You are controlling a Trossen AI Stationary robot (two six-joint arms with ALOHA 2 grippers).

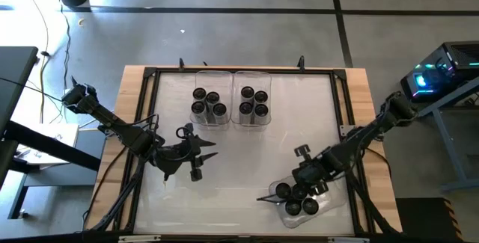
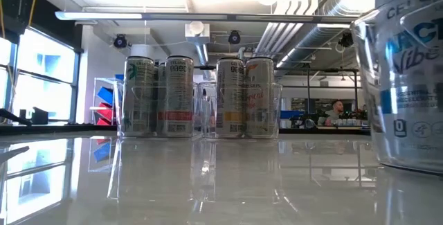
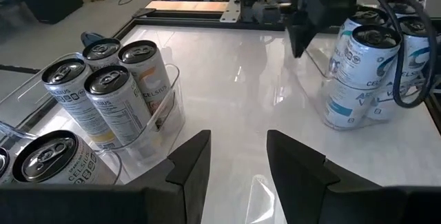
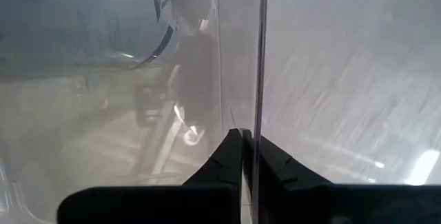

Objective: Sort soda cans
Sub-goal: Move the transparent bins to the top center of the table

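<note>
Between the fingers of the right gripper [image 4: 247, 148], pinched tight, stands the thin clear wall of the near bin [image 1: 329, 198]; its soda cans [image 1: 298, 198] sit just inside. That wall is slick, flexible and loaded, so drag low and slowly. The left gripper [image 3: 238, 162] hangs part-open, empty, the far cans [image 1: 208, 102] beside it

Both arms are dark, nearly black, built of slim jointed links with black cables trailing alongside. The left gripper [image 3: 238, 165] ends in two broad, matte black wedge-shaped fingers. The right gripper [image 4: 242, 148] carries two narrower black fingers tapering to thin points.
</note>
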